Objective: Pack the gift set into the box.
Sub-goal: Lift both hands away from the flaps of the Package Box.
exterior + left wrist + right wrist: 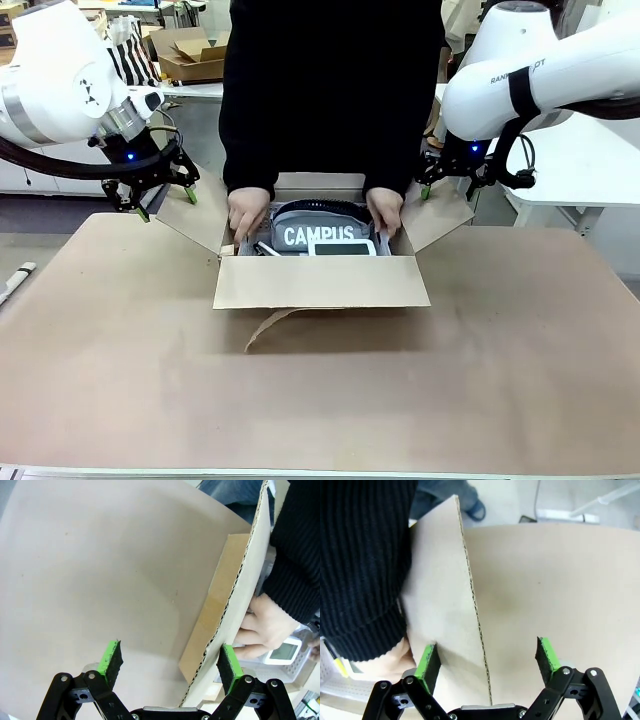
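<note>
Spread-jawed, left gripper (170,662) and right gripper (487,660) straddle the flaps (200,215) of the brown corrugated cardboard box (320,283), likely bracing them open around the dark CAMPUS-lettered gift set (312,236).

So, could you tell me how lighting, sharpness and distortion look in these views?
Front view: soft, even light; the CAMPUS print on the gift set reads sharply, and the box casts only a faint shadow. Left wrist view: wide-angle distortion curves the table edge, while the left hand is crisp. Right wrist view: a soft shadow lies on the table beside the flap.
</note>
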`<state>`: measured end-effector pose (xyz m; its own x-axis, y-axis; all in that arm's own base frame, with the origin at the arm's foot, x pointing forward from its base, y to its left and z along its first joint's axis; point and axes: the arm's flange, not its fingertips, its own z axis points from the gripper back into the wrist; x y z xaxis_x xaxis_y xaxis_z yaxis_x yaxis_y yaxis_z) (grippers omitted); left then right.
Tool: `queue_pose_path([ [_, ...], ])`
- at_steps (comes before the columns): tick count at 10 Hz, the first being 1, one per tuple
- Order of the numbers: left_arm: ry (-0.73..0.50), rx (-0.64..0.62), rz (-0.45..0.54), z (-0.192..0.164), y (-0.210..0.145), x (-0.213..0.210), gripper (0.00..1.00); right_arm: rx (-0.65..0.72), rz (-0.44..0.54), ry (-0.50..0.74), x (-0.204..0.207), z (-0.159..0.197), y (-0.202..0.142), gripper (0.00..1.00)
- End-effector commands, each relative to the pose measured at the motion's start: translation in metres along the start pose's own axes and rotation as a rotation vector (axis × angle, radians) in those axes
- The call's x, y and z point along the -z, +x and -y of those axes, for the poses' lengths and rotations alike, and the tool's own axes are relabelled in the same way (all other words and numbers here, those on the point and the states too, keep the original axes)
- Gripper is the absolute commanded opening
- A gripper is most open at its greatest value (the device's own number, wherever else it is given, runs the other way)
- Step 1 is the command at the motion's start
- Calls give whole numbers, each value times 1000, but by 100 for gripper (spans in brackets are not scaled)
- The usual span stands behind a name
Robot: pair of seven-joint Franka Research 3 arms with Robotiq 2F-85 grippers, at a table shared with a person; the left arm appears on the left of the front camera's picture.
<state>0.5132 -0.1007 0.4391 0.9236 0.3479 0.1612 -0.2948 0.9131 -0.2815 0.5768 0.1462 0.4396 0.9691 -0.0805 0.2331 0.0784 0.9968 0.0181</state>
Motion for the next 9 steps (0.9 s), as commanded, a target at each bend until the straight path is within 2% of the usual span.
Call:
queue_pose_path([
  [1, 21, -11, 15, 0, -1, -2, 100, 18, 3, -29, -4, -2, 2, 100],
  [9, 21, -11, 15, 0, -1, -2, 100, 18, 3, -29, -4, -2, 2, 100],
])
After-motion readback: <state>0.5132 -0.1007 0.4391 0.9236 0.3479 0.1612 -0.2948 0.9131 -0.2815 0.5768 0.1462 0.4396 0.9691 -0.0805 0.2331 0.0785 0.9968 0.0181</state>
